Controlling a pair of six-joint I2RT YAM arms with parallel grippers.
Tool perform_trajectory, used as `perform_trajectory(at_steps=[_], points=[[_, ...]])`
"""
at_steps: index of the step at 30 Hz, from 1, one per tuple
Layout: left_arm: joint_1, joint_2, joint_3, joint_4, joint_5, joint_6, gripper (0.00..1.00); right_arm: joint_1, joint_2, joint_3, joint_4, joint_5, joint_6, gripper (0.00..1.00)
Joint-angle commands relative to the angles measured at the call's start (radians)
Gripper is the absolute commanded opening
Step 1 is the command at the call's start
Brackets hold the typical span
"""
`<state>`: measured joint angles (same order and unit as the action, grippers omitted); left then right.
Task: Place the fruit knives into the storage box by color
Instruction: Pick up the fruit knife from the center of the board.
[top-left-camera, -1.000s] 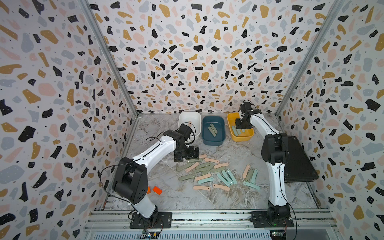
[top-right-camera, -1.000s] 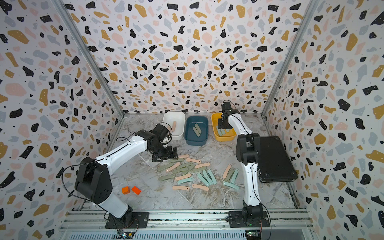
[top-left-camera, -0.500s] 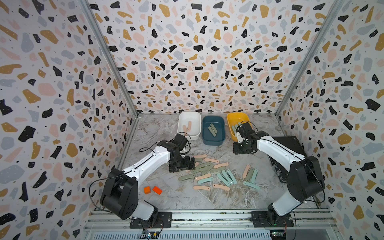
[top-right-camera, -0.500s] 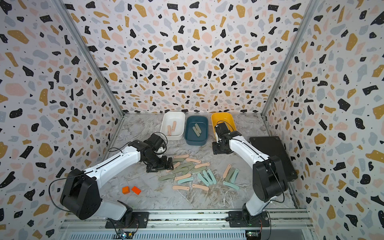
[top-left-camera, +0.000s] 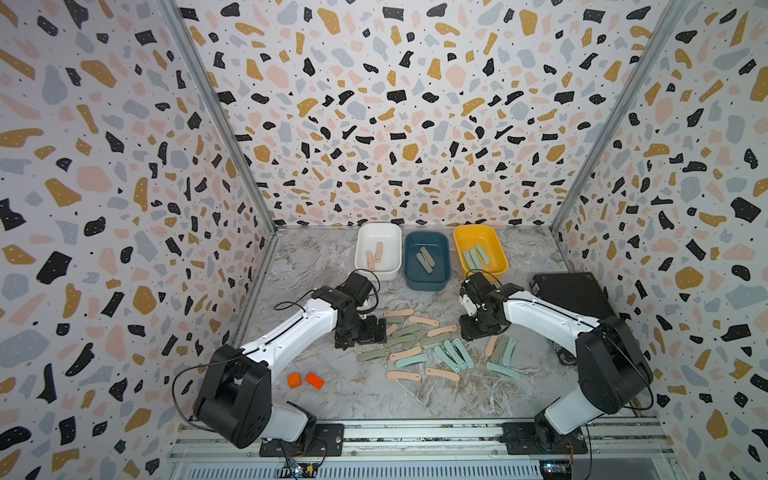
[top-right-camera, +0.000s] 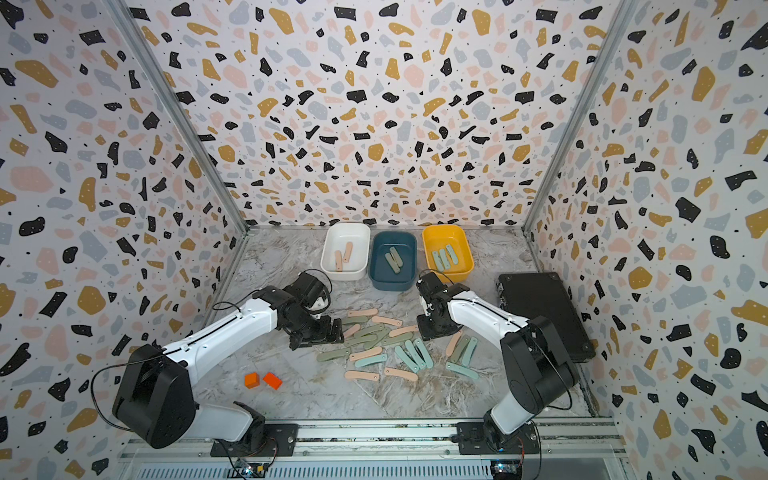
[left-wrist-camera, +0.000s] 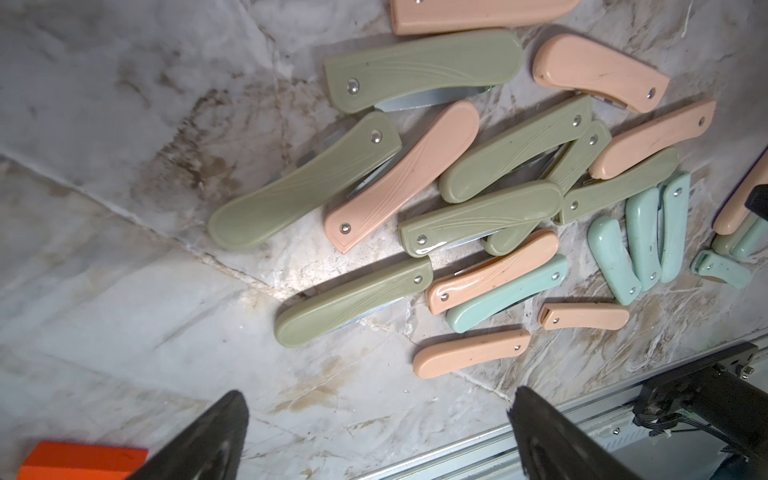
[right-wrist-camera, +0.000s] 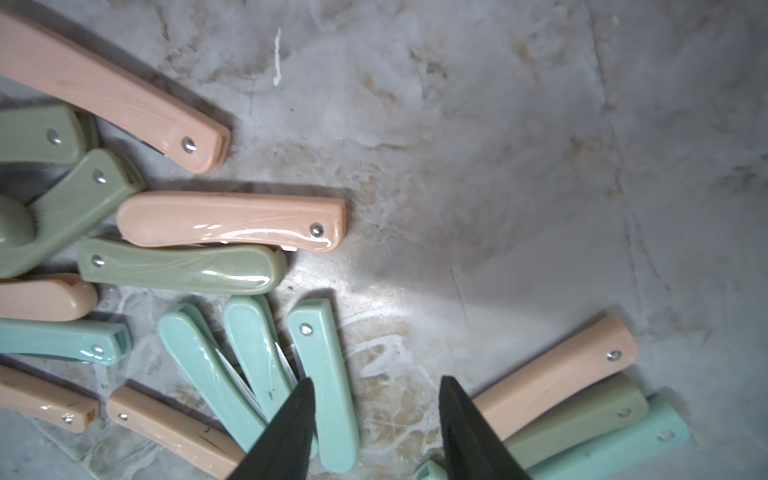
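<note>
Several pink, green and mint fruit knives (top-left-camera: 432, 345) lie in a loose pile on the marble table. The storage box is three tubs at the back. The white tub (top-left-camera: 390, 268) holds two pink knives, the dark blue tub (top-left-camera: 430, 284) green ones, and the yellow tub (top-left-camera: 496, 259) three mint ones. My left gripper (left-wrist-camera: 378, 397) is open and low at the pile's left edge (top-left-camera: 365, 336), over bare table. My right gripper (right-wrist-camera: 377, 381) is open at the pile's right side (top-left-camera: 478, 332). It hangs between a mint knife (right-wrist-camera: 324, 374) and a pink knife (right-wrist-camera: 557, 370), with nothing between its fingers.
Two small orange blocks (top-left-camera: 305, 379) lie at the front left of the table. A flat black box (top-left-camera: 571, 295) sits by the right wall. A metal rail (top-left-camera: 415, 432) runs along the front edge. Patterned walls enclose the table on three sides.
My right gripper has left the yellow tub and come forward and down to the pile's right side. My left gripper has come forward and lower to the pile's left edge.
</note>
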<state>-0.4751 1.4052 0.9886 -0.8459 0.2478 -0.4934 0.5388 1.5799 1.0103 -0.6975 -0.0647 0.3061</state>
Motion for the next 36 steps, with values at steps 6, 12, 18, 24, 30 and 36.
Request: perform_trajectory(at_steps=[6, 12, 18, 24, 30, 36], points=[[0.016, -0.028, -0.021, 0.029, 0.03, 0.004, 0.99, 0.033, -0.036, -0.033, -0.024, -0.029, -0.004, 0.52], [0.018, -0.025, -0.038, 0.041, 0.027, 0.001, 0.99, 0.073, -0.029, -0.052, -0.006, -0.055, 0.012, 0.52], [0.018, -0.029, -0.051, 0.049, 0.046, -0.011, 0.99, 0.09, -0.011, -0.069, 0.023, -0.04, 0.036, 0.51], [0.018, -0.025, -0.057, 0.051, 0.043, -0.008, 0.99, 0.09, 0.005, -0.083, 0.046, -0.024, 0.044, 0.48], [0.018, -0.017, -0.069, 0.066, 0.047, -0.012, 0.99, 0.09, 0.015, -0.105, 0.065, -0.028, 0.05, 0.47], [0.018, -0.011, -0.062, 0.064, 0.051, -0.007, 0.99, 0.09, 0.026, -0.124, 0.07, 0.006, 0.044, 0.46]])
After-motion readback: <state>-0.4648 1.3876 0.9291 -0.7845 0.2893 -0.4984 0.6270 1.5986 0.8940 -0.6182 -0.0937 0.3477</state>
